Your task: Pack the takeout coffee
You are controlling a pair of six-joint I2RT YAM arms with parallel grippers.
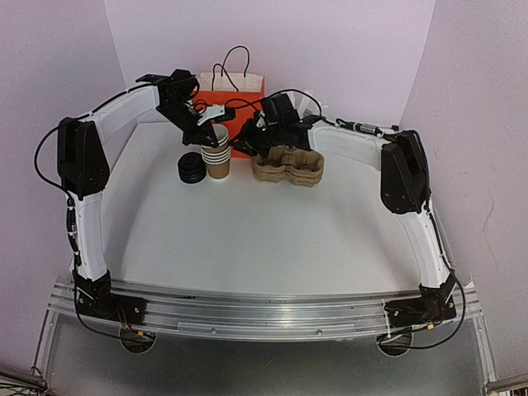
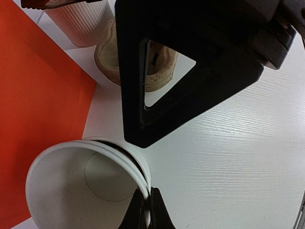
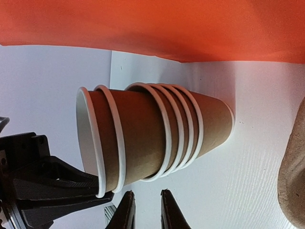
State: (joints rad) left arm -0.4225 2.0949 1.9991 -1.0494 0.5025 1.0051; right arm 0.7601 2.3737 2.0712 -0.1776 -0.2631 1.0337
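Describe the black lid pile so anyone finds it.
Find the orange paper bag at the back. A stack of brown paper cups stands before it. Just left sits the pile of black plastic lids: squat and black, not tall and brown.

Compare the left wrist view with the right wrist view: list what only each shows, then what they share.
Only left wrist: the white inside of the top cup, seen from above, and a pale ribbed cup at the top edge.
Only right wrist: the cup stack from the side, with its brown walls and separate nested rims.
Both: the orange bag, the pulp carrier, the white table, the left end effector shut on the top cup's rim, and the right end effector slightly open, holding nothing.
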